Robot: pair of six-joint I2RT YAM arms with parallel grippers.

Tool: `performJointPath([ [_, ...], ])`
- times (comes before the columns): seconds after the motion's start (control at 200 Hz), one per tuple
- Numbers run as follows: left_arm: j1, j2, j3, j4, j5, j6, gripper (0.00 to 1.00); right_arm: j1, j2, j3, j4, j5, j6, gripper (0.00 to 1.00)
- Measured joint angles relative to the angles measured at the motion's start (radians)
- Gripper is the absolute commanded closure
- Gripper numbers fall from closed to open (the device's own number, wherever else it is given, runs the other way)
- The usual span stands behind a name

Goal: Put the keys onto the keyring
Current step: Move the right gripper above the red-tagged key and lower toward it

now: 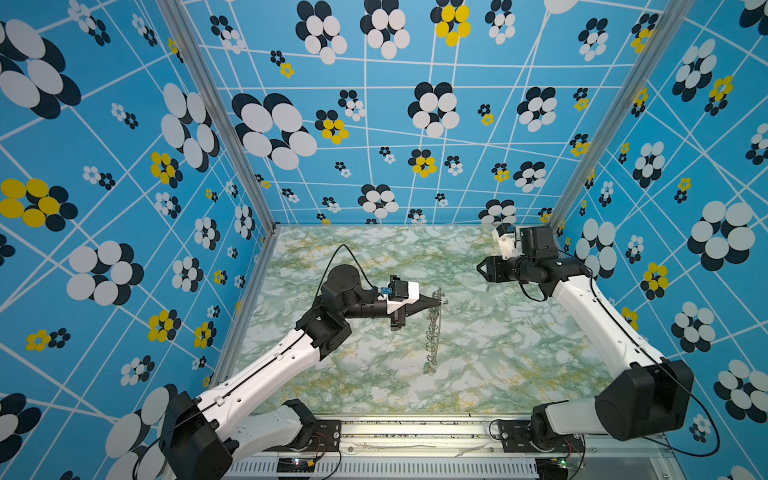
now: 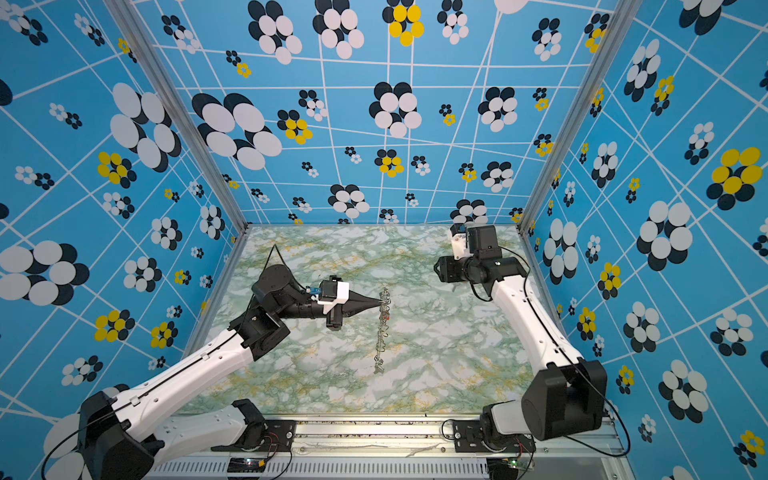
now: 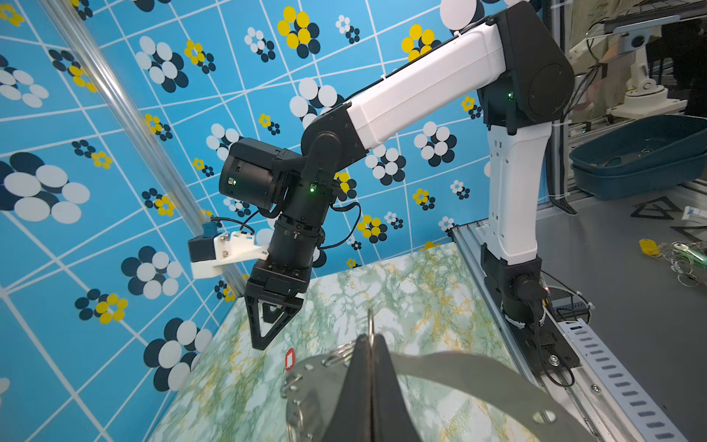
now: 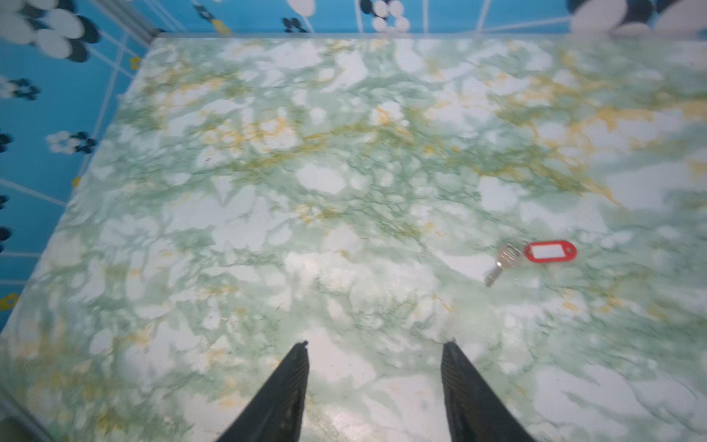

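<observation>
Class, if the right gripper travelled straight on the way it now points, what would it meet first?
Probably the bare tabletop: the open right gripper tilts down at it, with the red key tag off its line.

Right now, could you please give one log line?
left gripper shut on keyring | right gripper open, empty | red key on table
</observation>
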Motion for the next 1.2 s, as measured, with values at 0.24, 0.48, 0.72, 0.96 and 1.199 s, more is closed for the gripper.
performJointPath([
  [0.24, 0.000, -0.003, -0.014, -0.005, -0.036, -0.018, 1.00, -0.070, 0.239, 0.100, -0.013, 0.135, 0.085, 0.43],
  [0.48, 0.007, -0.003, -0.026, -0.006, -0.035, -0.039, 1.00, -0.135, 0.512, 0.309, -0.071, 0.177, 0.221, 0.57],
  [0.72, 0.010, -0.003, -0.030, -0.005, -0.035, -0.049, 1.00, -0.129, 0.684, 0.482, -0.151, 0.188, 0.351, 0.57],
  [0.96, 0.015, 0.005, -0.046, -0.001, -0.035, -0.049, 1.00, -0.118, 0.731, 0.535, -0.218, 0.227, 0.371, 0.53],
  [1.199, 0.016, 0.017, -0.058, 0.018, -0.036, -0.056, 1.00, -0.117, 0.783, 0.544, -0.235, 0.268, 0.367, 0.50],
])
